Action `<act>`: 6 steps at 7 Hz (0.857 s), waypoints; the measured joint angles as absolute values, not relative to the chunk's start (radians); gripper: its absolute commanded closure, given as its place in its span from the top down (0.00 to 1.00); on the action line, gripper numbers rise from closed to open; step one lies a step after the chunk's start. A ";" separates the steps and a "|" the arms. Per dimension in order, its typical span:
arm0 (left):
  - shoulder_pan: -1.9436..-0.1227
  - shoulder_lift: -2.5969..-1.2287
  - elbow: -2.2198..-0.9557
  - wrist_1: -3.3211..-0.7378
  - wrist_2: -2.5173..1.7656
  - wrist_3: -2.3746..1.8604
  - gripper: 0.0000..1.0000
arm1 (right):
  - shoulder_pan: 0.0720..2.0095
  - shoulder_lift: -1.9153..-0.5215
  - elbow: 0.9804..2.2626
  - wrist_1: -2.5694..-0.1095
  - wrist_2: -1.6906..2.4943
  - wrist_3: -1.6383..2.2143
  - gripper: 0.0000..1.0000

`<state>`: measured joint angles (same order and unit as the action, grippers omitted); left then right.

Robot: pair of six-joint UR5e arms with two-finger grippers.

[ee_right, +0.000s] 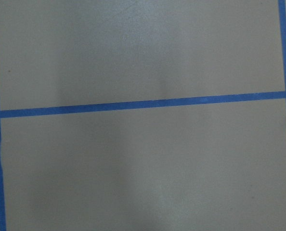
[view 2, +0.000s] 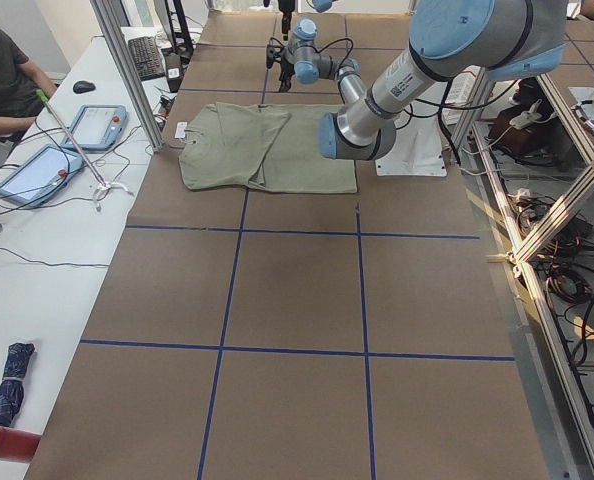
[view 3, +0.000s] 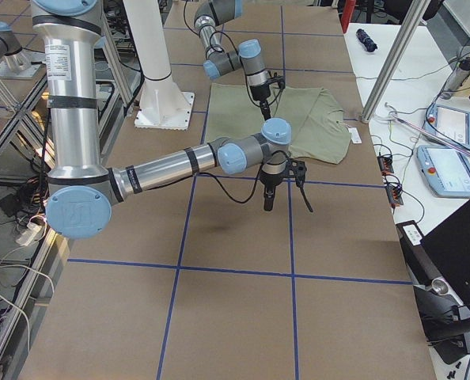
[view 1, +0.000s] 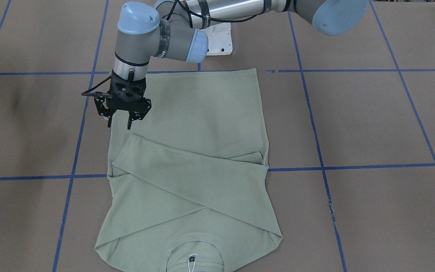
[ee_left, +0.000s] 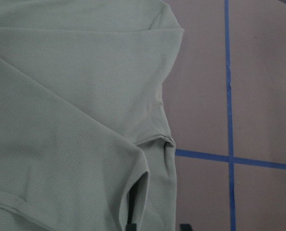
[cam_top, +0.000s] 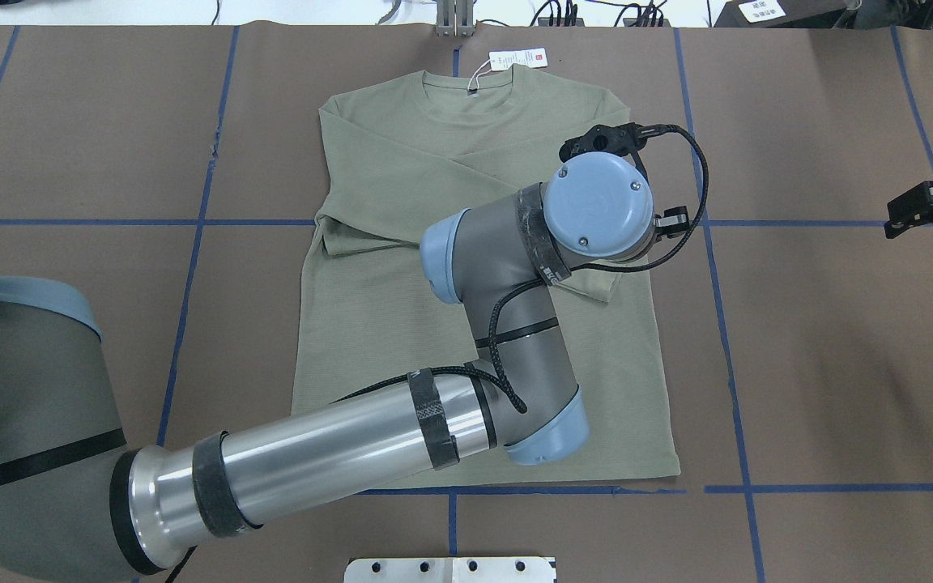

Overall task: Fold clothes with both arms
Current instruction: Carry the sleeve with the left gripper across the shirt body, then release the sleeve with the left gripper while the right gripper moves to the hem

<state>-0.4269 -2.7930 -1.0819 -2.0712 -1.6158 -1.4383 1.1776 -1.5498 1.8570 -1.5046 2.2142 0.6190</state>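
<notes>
Reaching in from the left of the overhead view, the left arm [cam_top: 337,453] stretches over the brown table [cam_top: 70,121] and its blue tape lines [cam_top: 110,221], bending above the middle of the shirt [cam_top: 402,162]. The sage-green shirt lies flat in the centre of the table, hem toward the robot and collar [cam_top: 470,97] on the far side, with a white hang tag [cam_top: 517,58] resting just beyond the collar. Both sleeves [view 1: 172,166] are folded in and cross over the chest. Further right, the left gripper [view 1: 119,122] slants down at the shirt's edge, close to the cuff of the upper sleeve, its fingers spread and holding nothing; I cannot tell whether the tips touch the cloth. Well apart from the shirt, at the right end, the right gripper [view 3: 268,199] hangs over bare table, and I cannot tell whether its fingers are parted or closed
</notes>
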 measured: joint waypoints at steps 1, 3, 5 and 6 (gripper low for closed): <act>-0.429 -2.776 -1.084 -2.089 -1.609 -1.394 0.99 | 1.177 -1.548 1.862 -1.502 2.219 0.624 1.00; -0.473 -2.719 -1.129 -2.071 -1.625 -1.310 0.99 | 1.156 -1.546 1.893 -1.488 2.225 0.674 1.00; -0.535 -2.532 -1.389 -1.955 -1.706 -1.200 0.99 | 1.045 -1.551 1.954 -1.415 2.200 0.865 1.00; -0.559 -2.418 -1.562 -1.869 -1.728 -1.128 0.99 | 0.952 -1.556 1.994 -1.387 2.159 0.988 1.00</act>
<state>-0.5590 -2.4185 -1.5623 -1.8693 -1.7279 -1.1278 0.9518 -1.5564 1.9943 -1.3867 2.1593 0.9881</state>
